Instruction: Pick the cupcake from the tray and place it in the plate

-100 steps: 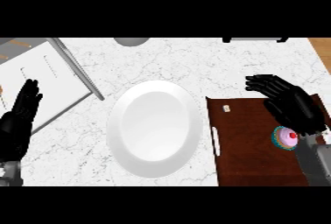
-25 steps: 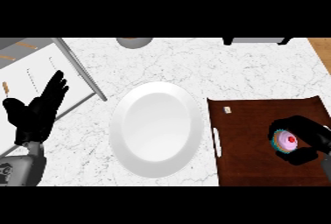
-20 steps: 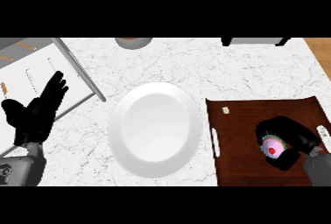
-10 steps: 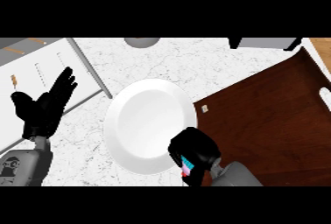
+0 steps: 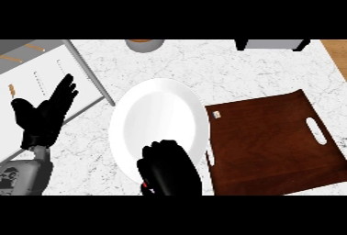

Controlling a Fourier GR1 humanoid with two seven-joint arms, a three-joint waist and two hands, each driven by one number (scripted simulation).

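My right hand (image 5: 169, 169) hovers over the near edge of the white plate (image 5: 160, 119), fingers curled round the cupcake. Only a sliver of red from the cupcake (image 5: 144, 185) peeks out at the hand's lower left; the remainder is hidden. The dark wooden tray (image 5: 271, 137) lies right of the plate, turned at a slant, with only a small white object on it. At the left edge my left hand (image 5: 44, 117) rests open with fingers up over the white panel.
A grey-framed white panel (image 5: 41, 78) with a metal bar lies at the far left. A round grey pot (image 5: 143, 44) stands at the back edge and a dark box (image 5: 271, 44) at the back right. Marble counter surrounds the plate.
My right hand lifted the cupcake off the tray and carried it left, over the plate's near edge. The tray got knocked askew in the process. The left hand moved inward and turned.
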